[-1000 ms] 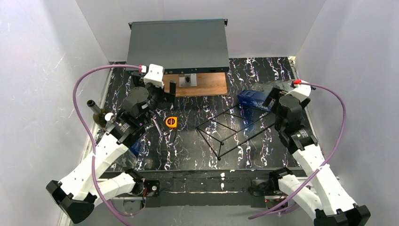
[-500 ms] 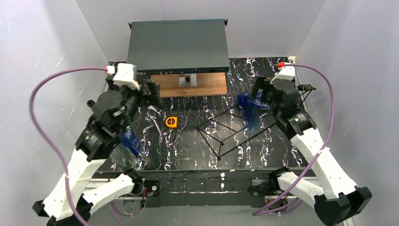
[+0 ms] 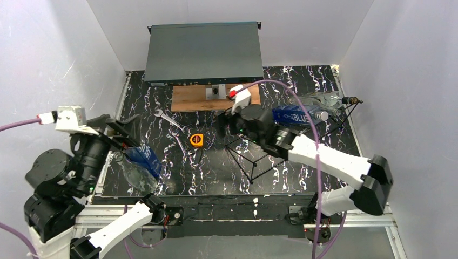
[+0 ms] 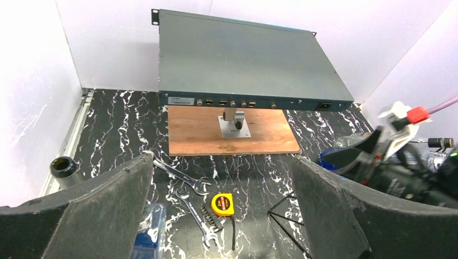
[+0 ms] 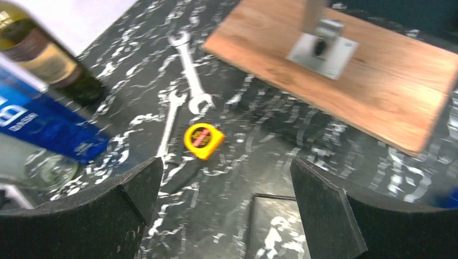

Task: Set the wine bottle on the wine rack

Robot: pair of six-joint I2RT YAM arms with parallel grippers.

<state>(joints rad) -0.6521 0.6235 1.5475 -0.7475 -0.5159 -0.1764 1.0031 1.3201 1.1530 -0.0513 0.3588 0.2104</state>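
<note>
The wine bottle (image 5: 46,59) is dark green with a pale label and stands at the table's left edge. Its open mouth (image 4: 65,166) shows in the left wrist view. From above, my raised left arm hides it. The wine rack (image 3: 270,148), thin black wire triangles, lies right of centre with bottles on it. My left gripper (image 3: 125,132) hangs open high over the left side, well above the bottle, with nothing in its jaws (image 4: 222,162). My right gripper (image 3: 227,125) reaches across the rack's far left corner, open and empty (image 5: 227,164).
A grey rack-mount box (image 3: 204,51) sits at the back, with a wooden board (image 3: 216,97) in front of it. Two wrenches (image 3: 170,120) and a yellow tape measure (image 3: 196,140) lie left of centre. One blue-labelled plastic bottle (image 3: 137,162) stands near left, another (image 3: 300,113) lies on the rack.
My left arm has pulled back and risen toward the near left. My right arm has swung from the far right across to the middle, over the rack. Both grippers stayed open.
</note>
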